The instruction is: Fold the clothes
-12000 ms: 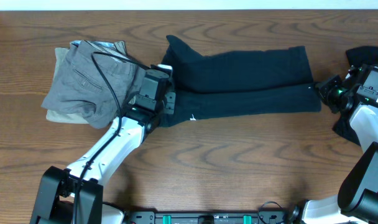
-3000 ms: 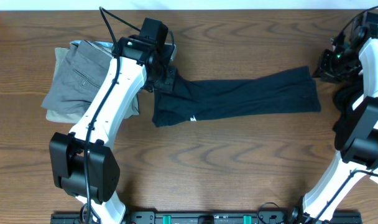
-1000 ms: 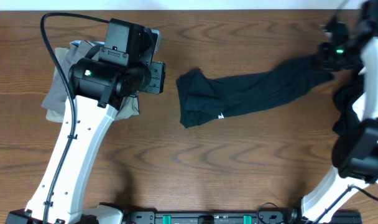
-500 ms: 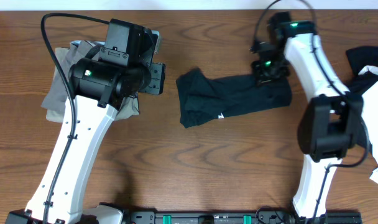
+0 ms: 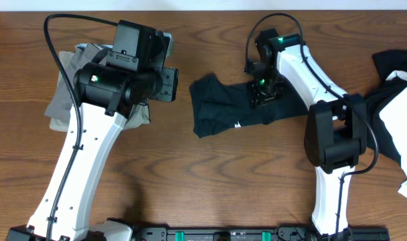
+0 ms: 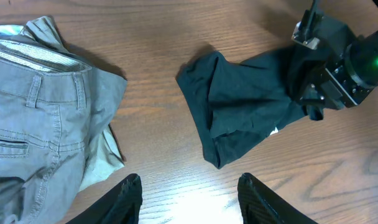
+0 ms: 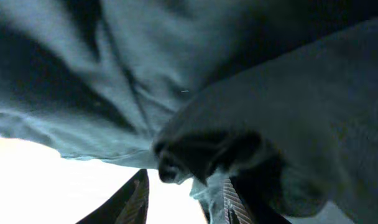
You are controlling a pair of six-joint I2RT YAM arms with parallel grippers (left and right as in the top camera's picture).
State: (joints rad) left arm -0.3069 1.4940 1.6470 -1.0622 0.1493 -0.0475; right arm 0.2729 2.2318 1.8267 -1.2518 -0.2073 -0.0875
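Right gripper (image 5: 262, 92), open over the dark trousers (image 5: 217, 110), has moved farther toward nine o'clock. Left gripper (image 5: 170, 84) has opened halfway beside the grey pile (image 5: 79, 90).

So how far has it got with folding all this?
Looks done: the gray trousers lie folded at the left. In hand: the right gripper is open at the dark trousers, apparently to double the leg end over toward the waist, while the left gripper hangs open and empty. Left: flattening that fold, plus the crumpled black and white heap at the right edge.
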